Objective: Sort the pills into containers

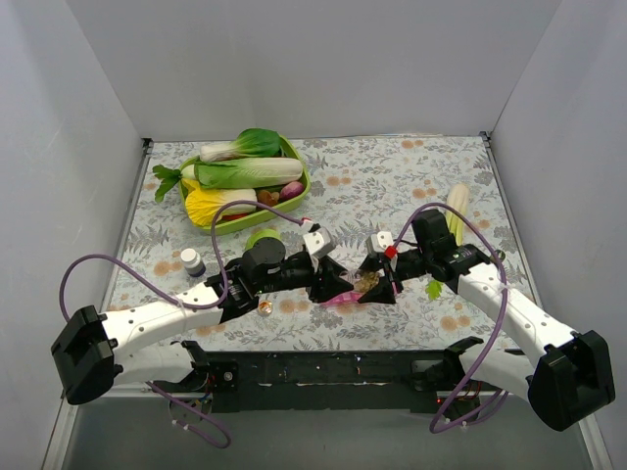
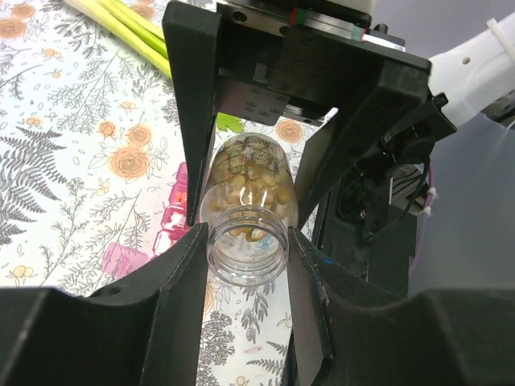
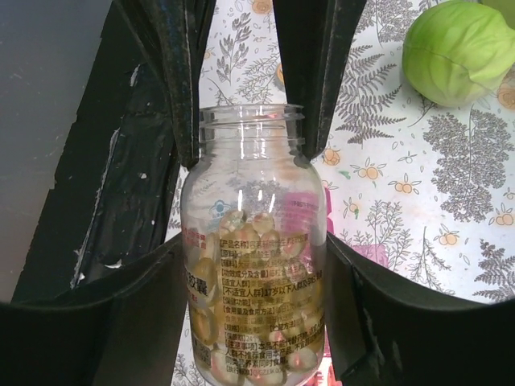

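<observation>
Pills [image 3: 259, 235]: small amber beads half-filling uncapped clear plastic bottle [image 3: 253, 157].
Containers: translucent pink pill-box strip [image 2: 175, 203] beneath bottle; contents unclear.
Left fingers [image 2: 179, 301]: clamping neck.
Right fingers [image 3: 129, 322]: open around body.

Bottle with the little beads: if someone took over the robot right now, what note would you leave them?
Left gripper: shut on the bottle at its neck.
Right gripper: open around its body.
Bottle is open, held by the left above the table, pills inside.
Pill box lies on the table beneath.
Done: cap off.
Left: getting pills into the cells.
</observation>
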